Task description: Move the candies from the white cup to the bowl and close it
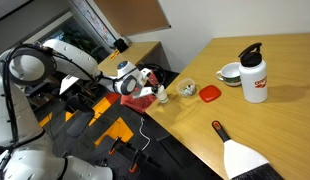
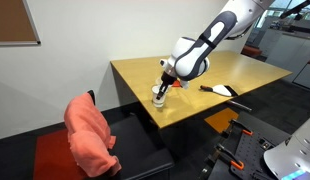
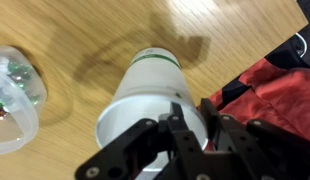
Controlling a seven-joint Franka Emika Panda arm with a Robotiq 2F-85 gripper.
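the end effector (image 2: 162, 88) is hanging right over the white cup (image 3: 145, 95), near the edge of the table (image 1: 265, 125). its fingers are overlapping the cup in the wrist view, and i cannot tell whether they are gripping it or standing apart. the cup is sitting just beside the bowl (image 3: 13, 100), which is holding a few candies (image 3: 15, 75). a red cloth (image 3: 270, 100) is lying past the table edge.
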